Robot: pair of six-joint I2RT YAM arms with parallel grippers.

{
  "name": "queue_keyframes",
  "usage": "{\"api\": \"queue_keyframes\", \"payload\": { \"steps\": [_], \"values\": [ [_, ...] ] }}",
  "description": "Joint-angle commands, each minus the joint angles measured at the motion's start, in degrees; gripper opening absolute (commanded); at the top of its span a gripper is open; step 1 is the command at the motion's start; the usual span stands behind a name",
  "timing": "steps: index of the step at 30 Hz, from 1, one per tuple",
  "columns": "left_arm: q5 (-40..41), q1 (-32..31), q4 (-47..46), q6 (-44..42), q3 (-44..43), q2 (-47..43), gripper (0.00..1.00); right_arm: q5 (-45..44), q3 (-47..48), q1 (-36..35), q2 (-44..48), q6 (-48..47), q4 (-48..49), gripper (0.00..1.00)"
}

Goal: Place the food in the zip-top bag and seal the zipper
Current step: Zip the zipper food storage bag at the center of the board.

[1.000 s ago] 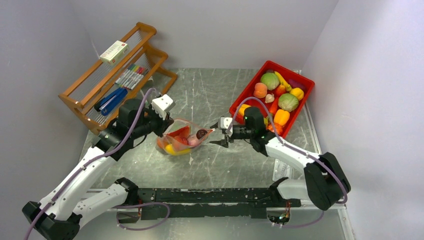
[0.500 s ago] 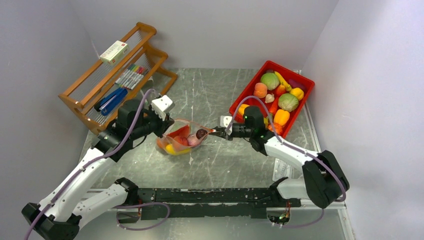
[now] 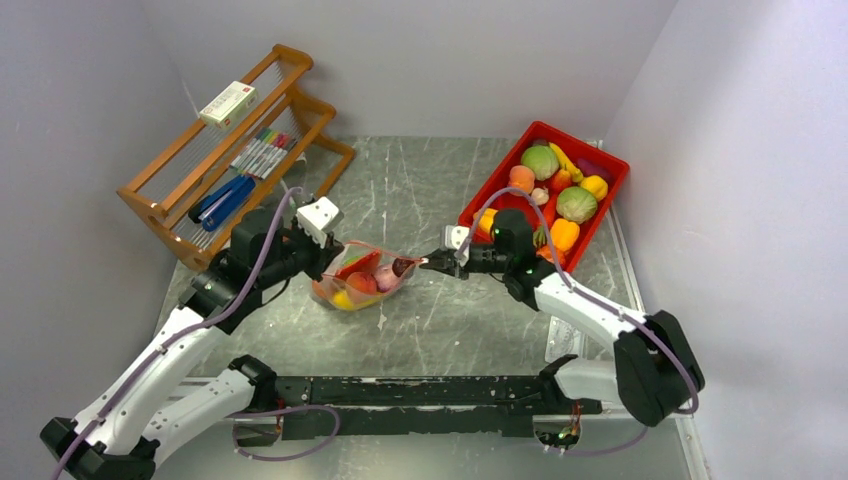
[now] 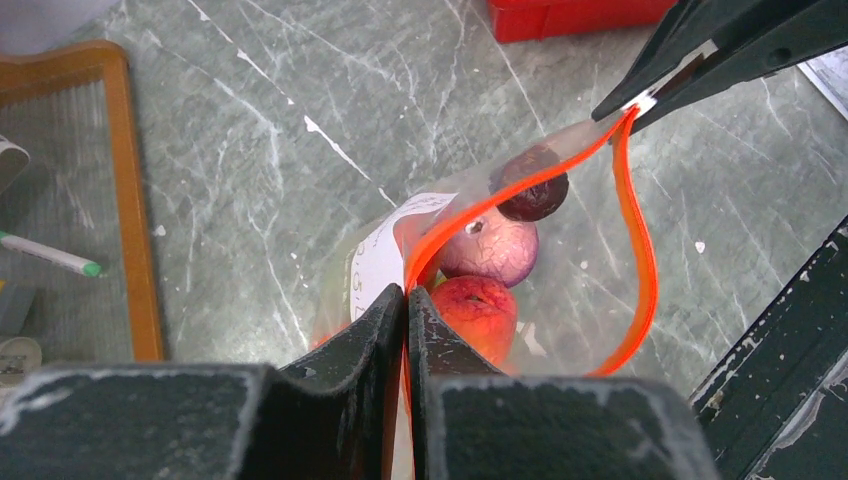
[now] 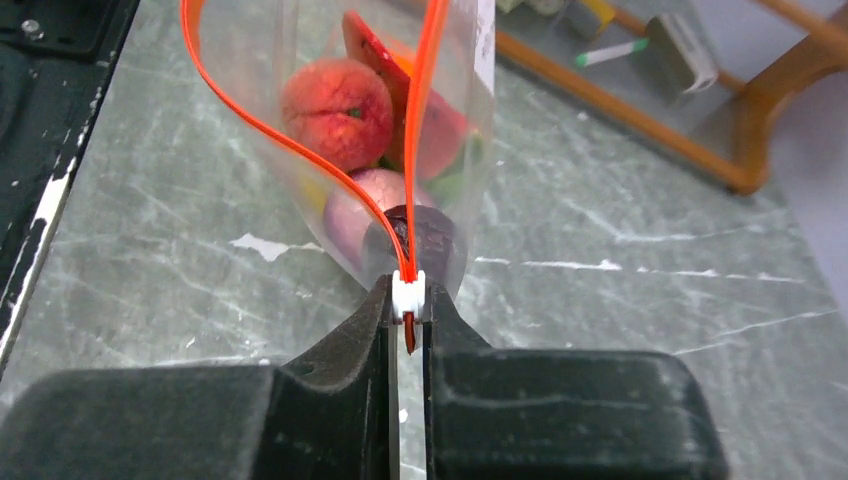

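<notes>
1. Wooden rack, far left of the surface. It holds a white box, a row of markers and a blue-handled implement.

2. My left tool. It is clenched on one rim of the open mouth, with the orange strip pinched between its two dark fingers.

3. Zip-top bag. Clear, with a white label, it is strung between my two tools at mid-surface, near the rack's foot. The mouth gapes: the two zipper strips bow apart and meet at the end my right tool holds. Whether its belly rests on the surface I cannot tell.

4. Food, inside the bag. There is a red-peach fruit, a pale purple piece and a dark round piece nearest the right end. Yellow and green show beneath, kinds unclear.

5. My right tool. It is clenched on the right end of the zipper, at its small white tab.

6. Red tray, far right. It carries loose toy produce: two green heads, plus orange, yellow and peach pieces. It sits apart from the bag, just behind my right arm.
</notes>
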State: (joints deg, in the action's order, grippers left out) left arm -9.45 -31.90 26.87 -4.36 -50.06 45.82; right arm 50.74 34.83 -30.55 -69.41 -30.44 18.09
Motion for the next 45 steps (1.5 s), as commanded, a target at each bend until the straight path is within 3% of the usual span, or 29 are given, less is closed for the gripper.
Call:
{"api": "queue_keyframes", "payload": {
  "steps": [1, 3, 4, 7, 9, 10, 12, 22, 24, 26, 27, 30, 35, 40, 45],
  "values": [
    [-0.87, 0.44, -2.57, 0.85, 0.85, -0.18, 0.07, 3.33, 2.81, 0.55, -3.48, -3.19, -5.48, 0.00],
    [-1.04, 0.46, -2.74, 0.78, 0.71, 0.32, 0.07, 2.89, 0.82, 1.27, -1.92, -1.82, -2.19, 0.28],
    [-1.11, 0.44, -2.85, 0.83, 0.82, 0.54, 0.07, 2.91, -1.61, 1.97, -0.99, 0.15, 1.18, 0.35],
    [-1.99, 0.44, -3.11, 0.73, 0.98, 1.08, 0.07, 4.62, -3.61, 3.91, -0.54, 2.10, 5.65, 0.36],
    [-2.32, 0.46, -2.54, 0.38, 0.78, 1.41, 0.07, 5.55, -1.90, 4.00, -2.18, 0.12, 2.59, 0.34],
    [-2.33, 0.48, -2.39, 0.26, 0.64, 1.49, 0.07, 6.09, -0.98, 4.07, -3.03, -0.61, 1.24, 0.27],
    [-2.21, 0.44, -2.35, 0.15, 0.49, 1.48, 0.07, 7.32, -0.09, 4.09, -4.18, -0.91, 0.65, 0.00],
    [-4.25, 0.44, -3.10, -0.30, 1.32, -0.08, 0.07, 7.69, -0.77, 4.11, -1.85, 3.53, 4.37, 0.00],
    [-4.59, 0.44, -2.86, -0.50, 1.49, -0.35, 0.07, 6.64, -2.14, 4.10, -1.58, 5.96, 7.60, 0.16],
    [-4.71, 0.44, -2.61, -0.81, 1.71, -0.62, 0.07, 5.42, -2.30, 4.09, -2.02, 6.00, 8.23, 0.23],
    [-4.78, 0.44, -2.59, -0.90, 1.85, -0.72, 0.07, 5.42, -1.55, 4.09, -2.43, 4.87, 6.58, 0.21],
    [-4.87, 0.44, -2.31, -0.98, 1.48, -0.67, 0.07, 6.40, 0.65, 4.09, -3.47, 2.53, 2.63, 0.00],
    [-3.99, 0.44, -1.90, -1.26, 1.03, -0.75, 0.08, 6.16, 0.16, 4.09, -3.08, 2.16, 2.45, 0.00],
    [-5.31, 0.44, -1.65, -3.30, -0.73, -1.14, 0.41, 8.62, 2.35, 4.01, -2.09, 5.86, 1.17, 0.00],
    [-9.79, 0.44, 1.04, -7.43, -5.84, 0.99, 0.47, 8.52, 2.97, 3.10, -2.03, 10.05, 2.53, 0.00]
  ]
}}
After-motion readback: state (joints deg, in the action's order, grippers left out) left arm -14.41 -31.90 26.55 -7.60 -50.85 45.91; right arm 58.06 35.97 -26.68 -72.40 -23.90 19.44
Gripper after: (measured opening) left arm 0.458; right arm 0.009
